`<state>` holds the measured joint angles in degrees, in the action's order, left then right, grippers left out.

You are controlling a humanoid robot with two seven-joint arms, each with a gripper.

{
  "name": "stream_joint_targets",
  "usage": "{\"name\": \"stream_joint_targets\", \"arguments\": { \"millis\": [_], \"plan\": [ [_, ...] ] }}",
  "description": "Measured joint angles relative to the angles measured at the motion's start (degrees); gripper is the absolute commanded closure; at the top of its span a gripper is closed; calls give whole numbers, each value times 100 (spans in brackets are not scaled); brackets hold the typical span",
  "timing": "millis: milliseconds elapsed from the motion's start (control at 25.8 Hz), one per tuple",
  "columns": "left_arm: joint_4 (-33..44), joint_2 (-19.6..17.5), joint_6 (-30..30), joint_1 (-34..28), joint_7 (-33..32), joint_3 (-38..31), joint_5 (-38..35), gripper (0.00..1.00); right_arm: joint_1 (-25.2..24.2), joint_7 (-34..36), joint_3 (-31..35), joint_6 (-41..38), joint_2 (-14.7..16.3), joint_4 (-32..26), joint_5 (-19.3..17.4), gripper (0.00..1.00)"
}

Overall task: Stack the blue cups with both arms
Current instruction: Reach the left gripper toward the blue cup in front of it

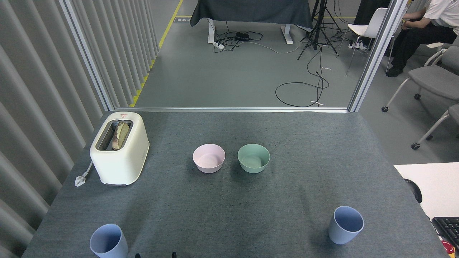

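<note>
two blue cups on the grey surface point(229, 200), both upright, mouths up, long axis vertical with a slight lean from the camera angle. left blue cup point(108, 240) sits at the near left corner, base cut off by the frame edge. right blue cup point(346, 224) sits near right, well apart from the left one. neither is nested yet, task not started.

handling, as a judgement: they look like thin matte plastic, so light, stiff enough, not fragile, likely to tip or skid if you nudge them. matte finish should grip ok. you want to take each by the side wall around mid-height or pinch over the rim, one per arm. taper narrows toward the base, so one should drop into the other mouth-up; keep both axes vertical and lined up.

claws: only two tiny dark tips show at the bottom edge, close to the left cup. you cannot tell which arm they belong to, or whether either claw is apart or together.

ignore the pink bowl point(209, 158), green bowl point(253, 158) at centre, just beside each other, and the toaster point(120, 148) far left with bread in its slot.
</note>
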<state>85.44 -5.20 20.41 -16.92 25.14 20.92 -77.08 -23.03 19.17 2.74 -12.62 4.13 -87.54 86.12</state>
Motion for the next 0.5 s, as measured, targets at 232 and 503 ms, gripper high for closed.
{"name": "stream_joint_targets", "arguments": {
  "millis": [232, 503],
  "plan": [
    [-14, -3, -1, 4, 12, 2, -20, 0, 0, 1, 1, 5, 0, 0, 1, 0],
    [-2, 50, 29, 11, 13, -4, 44, 0, 0, 2, -1, 6, 0, 0, -2, 0]
  ]
}}
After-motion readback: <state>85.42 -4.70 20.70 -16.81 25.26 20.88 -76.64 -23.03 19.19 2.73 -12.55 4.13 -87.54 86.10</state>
